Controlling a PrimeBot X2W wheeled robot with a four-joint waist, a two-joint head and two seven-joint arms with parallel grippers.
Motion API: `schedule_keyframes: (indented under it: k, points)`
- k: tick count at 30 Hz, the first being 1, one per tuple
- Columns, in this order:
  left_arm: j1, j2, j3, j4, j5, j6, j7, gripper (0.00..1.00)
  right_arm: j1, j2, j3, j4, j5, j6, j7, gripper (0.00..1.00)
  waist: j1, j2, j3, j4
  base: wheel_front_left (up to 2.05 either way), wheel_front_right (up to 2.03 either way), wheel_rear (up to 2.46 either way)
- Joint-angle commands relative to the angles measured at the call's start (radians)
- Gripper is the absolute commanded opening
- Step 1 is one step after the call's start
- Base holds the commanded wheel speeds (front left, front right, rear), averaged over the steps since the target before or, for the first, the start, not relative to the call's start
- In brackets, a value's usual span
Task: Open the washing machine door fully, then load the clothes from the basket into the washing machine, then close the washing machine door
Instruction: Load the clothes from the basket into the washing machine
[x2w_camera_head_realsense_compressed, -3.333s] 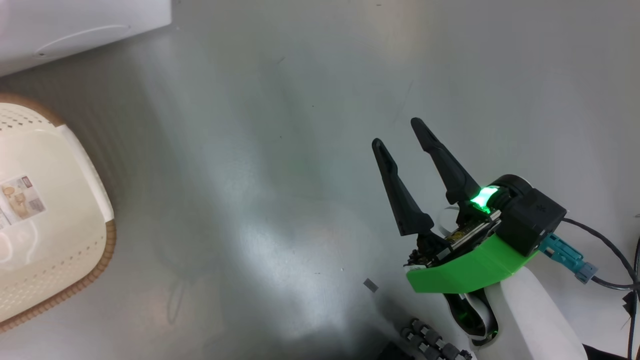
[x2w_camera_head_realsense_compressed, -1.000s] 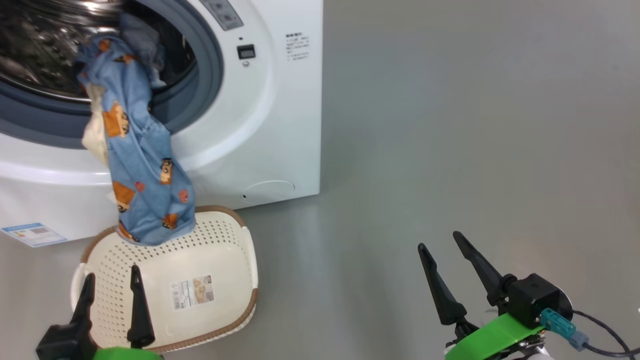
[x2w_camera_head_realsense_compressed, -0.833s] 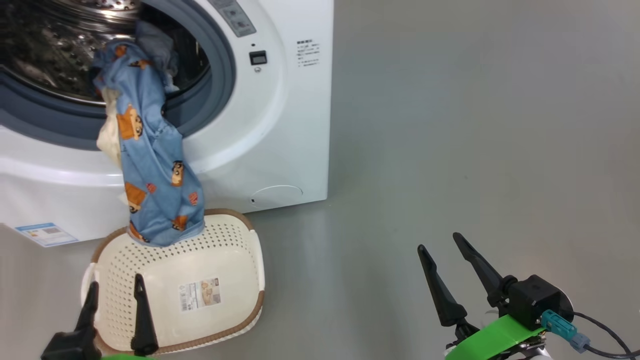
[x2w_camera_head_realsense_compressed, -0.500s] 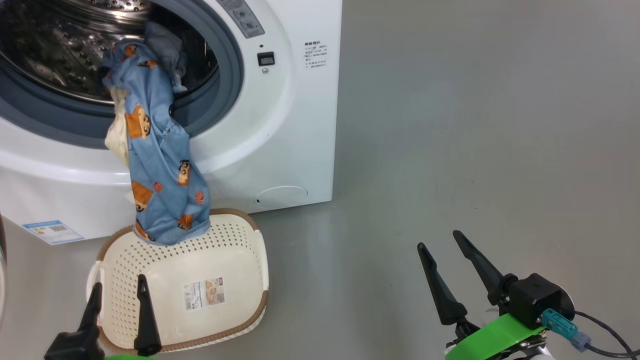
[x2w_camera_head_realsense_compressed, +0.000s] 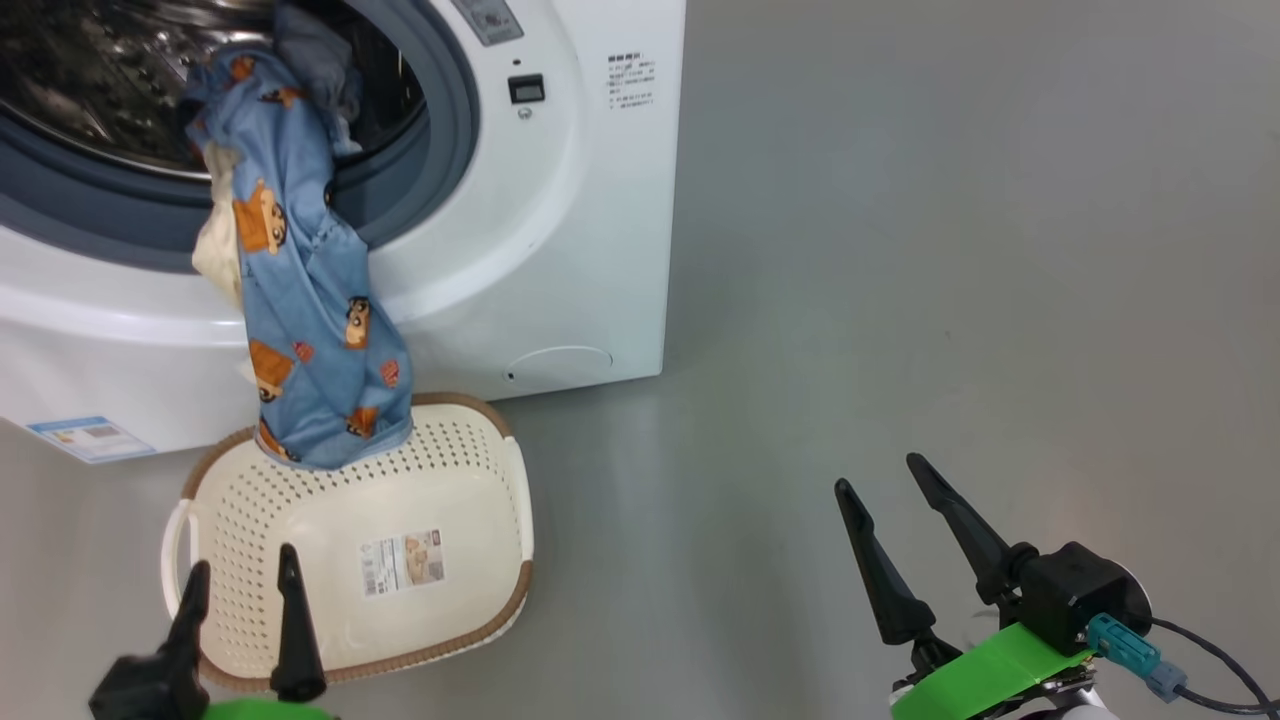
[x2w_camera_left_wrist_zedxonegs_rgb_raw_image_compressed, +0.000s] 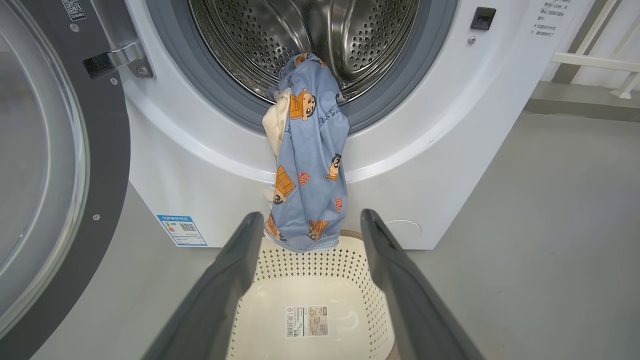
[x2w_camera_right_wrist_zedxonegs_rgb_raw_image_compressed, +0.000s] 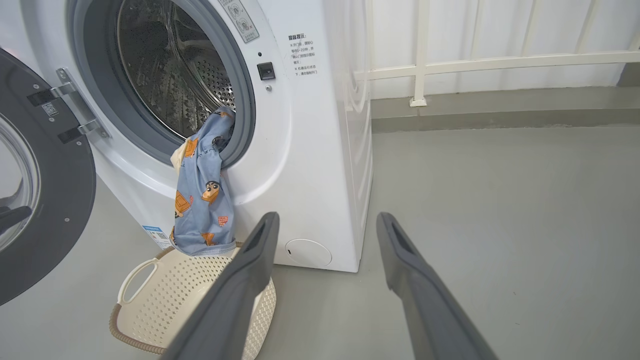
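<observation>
The washing machine (x2w_camera_head_realsense_compressed: 590, 230) stands with its door (x2w_camera_left_wrist_zedxonegs_rgb_raw_image_compressed: 100, 165) swung wide open to the left. The clothes (x2w_camera_head_realsense_compressed: 310, 330), blue fabric with orange bears, hang from the drum mouth over the gasket, their lower end reaching the rim of the basket (x2w_camera_head_realsense_compressed: 500, 520) on the floor below. The basket holds nothing else. My left gripper (x2w_camera_head_realsense_compressed: 240, 580) is open at the basket's near edge, nothing between its fingers. My right gripper (x2w_camera_head_realsense_compressed: 880, 475) is open over bare floor, to the right of the basket. In the left wrist view the clothes (x2w_camera_left_wrist_zedxonegs_rgb_raw_image_compressed: 310, 165) hang straight ahead.
Grey floor (x2w_camera_head_realsense_compressed: 950, 250) spreads to the right of the machine. A white railing (x2w_camera_right_wrist_zedxonegs_rgb_raw_image_compressed: 490, 60) and a low kerb run behind it. The open door (x2w_camera_right_wrist_zedxonegs_rgb_raw_image_compressed: 45, 210) takes up the space left of the machine.
The head camera swung from bare floor to the machine and basket, then kept drifting slightly. My left gripper opened and my right stayed open; the clothes hang as before.
</observation>
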Motion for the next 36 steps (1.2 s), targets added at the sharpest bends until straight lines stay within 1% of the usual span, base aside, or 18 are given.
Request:
schedule_keyframes:
  k: [1, 8, 11, 17, 21, 26, 29, 36]
  points:
    - [-0.049, 0.02, 0.041, -0.014, -0.001, -0.004, -0.007, 1.0, -0.017, 0.001, 0.026, -0.03, -0.005, 0.003, -0.004, 1.0, 0.0, -0.0001, 0.014, 0.001, 0.0, 0.0, 0.0]
    - [-0.175, 0.008, 0.036, 0.129, -0.028, -0.081, -0.003, 1.0, -0.056, 0.001, 0.036, -0.05, -0.01, 0.003, -0.006, 1.0, 0.0, -0.0001, 0.108, -0.007, 0.0, 0.0, 0.0]
    - [-0.25, -0.003, 0.039, 0.213, -0.047, -0.125, -0.003, 1.0, -0.08, 0.001, 0.044, -0.058, -0.011, 0.003, -0.013, 1.0, 0.0, -0.0001, 0.158, -0.018, 0.0, 0.0, 0.0]
    - [-0.43, -0.016, 0.044, 0.411, -0.083, -0.228, 0.004, 1.0, -0.137, 0.001, 0.059, -0.056, -0.005, 0.003, -0.033, 1.0, 0.0, -0.0001, 0.251, -0.055, 0.0, 0.0, 0.0]
    - [-0.559, -0.016, 0.052, 0.545, -0.104, -0.291, 0.02, 1.0, -0.169, 0.001, 0.067, -0.044, 0.009, 0.003, -0.051, 1.0, 0.0, -0.0001, 0.302, -0.084, 0.0, 0.0, 0.0]
    - [-0.701, -0.004, 0.059, 0.68, -0.123, -0.348, 0.056, 1.0, -0.197, 0.001, 0.074, -0.023, 0.03, 0.003, -0.076, 1.0, 0.0, -0.0001, 0.351, -0.124, 0.0, 0.0, 0.0]
    - [-0.775, 0.01, 0.064, 0.741, -0.126, -0.369, 0.072, 1.0, -0.211, 0.001, 0.08, -0.01, 0.043, 0.003, -0.089, 1.0, 0.0, -0.0001, 0.374, -0.147, 0.0, 0.0, 0.0]
    - [-0.904, 0.057, 0.076, 0.869, -0.13, -0.382, 0.121, 1.0, -0.238, 0.001, 0.098, 0.02, 0.079, 0.003, -0.111, 1.0, 0.0, -0.0001, 0.405, -0.195, 0.0, 0.0, 0.0]
